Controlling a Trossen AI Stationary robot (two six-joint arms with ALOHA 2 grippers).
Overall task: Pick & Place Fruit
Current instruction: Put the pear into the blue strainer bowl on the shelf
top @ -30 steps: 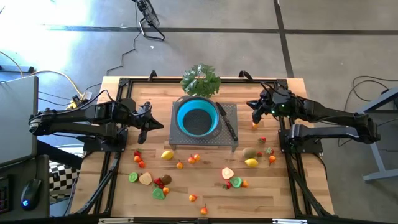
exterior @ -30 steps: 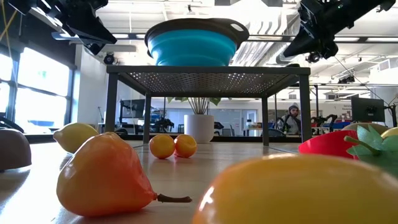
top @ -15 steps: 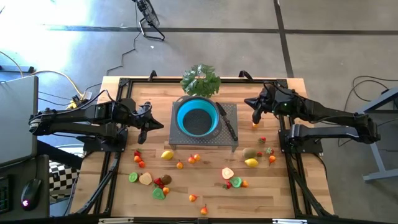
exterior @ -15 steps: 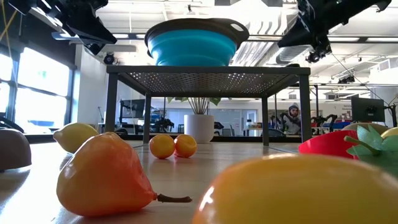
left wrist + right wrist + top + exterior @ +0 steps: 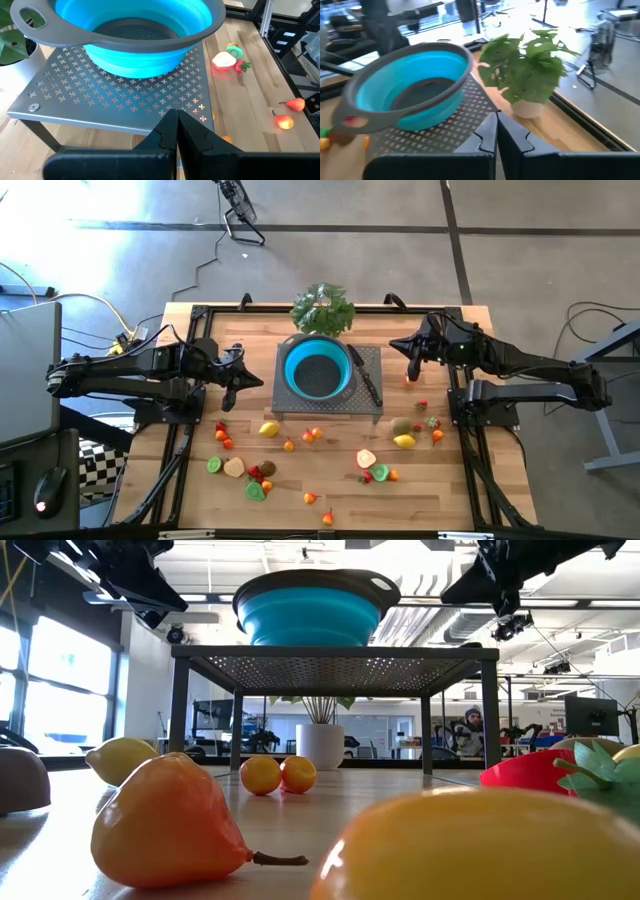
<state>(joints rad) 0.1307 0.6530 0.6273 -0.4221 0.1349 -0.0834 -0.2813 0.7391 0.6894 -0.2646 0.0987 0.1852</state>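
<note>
Right gripper [image 5: 404, 352] sits right of centre in the high view, fingers pressed together, empty, beside the right edge of the perforated metal stand [image 5: 365, 406]; left gripper [image 5: 246, 380] left of centre, fingers also closed on nothing, near the stand's left edge; blue bowl [image 5: 317, 369] on top of the stand; fruit [image 5: 367, 459] scattered over the lower half of the wooden table [image 5: 470, 500], none held; one small orange piece [image 5: 409, 381] lies just below the right gripper; leafy green plant [image 5: 323, 308] at top centre.

Blue bowl [image 5: 317, 369], cross-perforated grey rack [image 5: 125, 95]
</note>
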